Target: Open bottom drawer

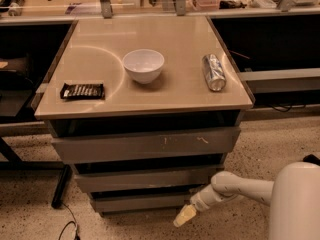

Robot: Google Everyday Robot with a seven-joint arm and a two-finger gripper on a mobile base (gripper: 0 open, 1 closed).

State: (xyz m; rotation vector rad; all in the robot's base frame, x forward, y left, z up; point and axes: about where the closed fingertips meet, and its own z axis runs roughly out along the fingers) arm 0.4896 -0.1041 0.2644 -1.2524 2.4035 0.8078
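The claw [184, 216] hangs low in the scene, at about 5 o'clock from the middle, its pale yellowish tip pointing down toward 7 o'clock over the speckled floor [260, 144]. I cannot tell whether it is clenched or released. The white arm [239, 186] runs back from it toward 2 o'clock to the robot's rounded white body [296, 204].

At the claw's 10 o'clock, just beside it, is the right end of the bottom drawer [142, 203]. This is the slimmest grey front of the stack, and it looks pushed in. I cannot tell whether the claw touches it. Above it, toward 12 o'clock, come the middle drawer [145, 179] and then the top drawer [125, 145] (the widest, with pale scratches).

On the tabletop [175, 94] a white bowl [143, 65] stands near the centre. A silver can [214, 72] lies on its side at the bowl's 3 o'clock. A dark wrapped bar [82, 90] lies at its 8 o'clock, near the front edge.
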